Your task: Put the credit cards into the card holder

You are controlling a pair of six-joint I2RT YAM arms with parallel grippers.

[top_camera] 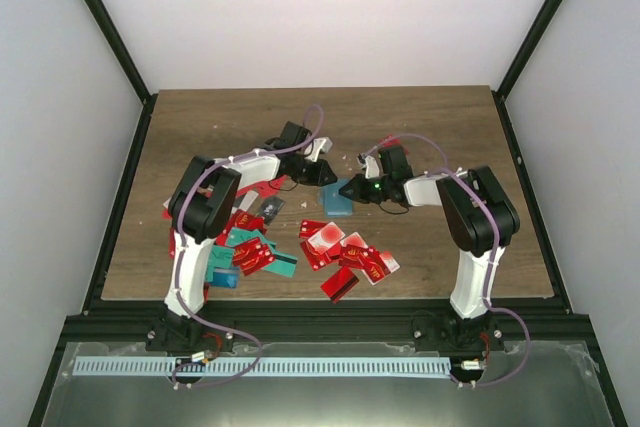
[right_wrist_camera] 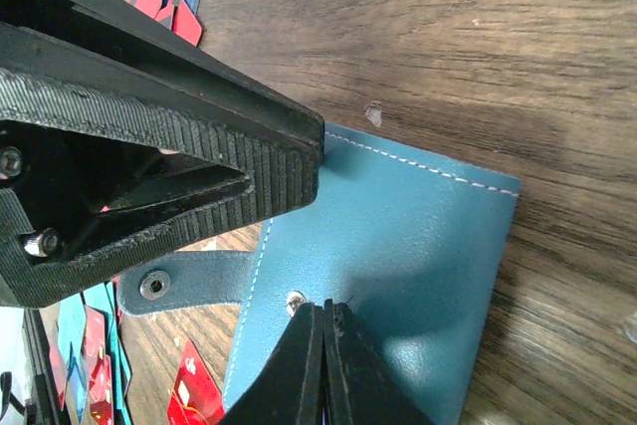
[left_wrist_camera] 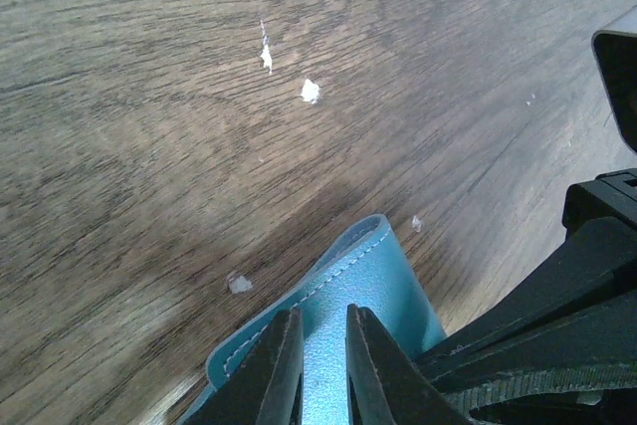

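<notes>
Left gripper [left_wrist_camera: 323, 316], nearly closed, is pinching the edge of the card holder [left_wrist_camera: 370, 284] while the right gripper [right_wrist_camera: 324, 308], fully closed, is pressing its face; spreading it open seems next.

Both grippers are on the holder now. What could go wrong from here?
1. The left gripper pinches only the edge of the card holder; the soft flap may slip out.
2. The right gripper works right beside the left one; they may collide.
3. The credit cards lie apart, with both grippers at the holder.
</notes>
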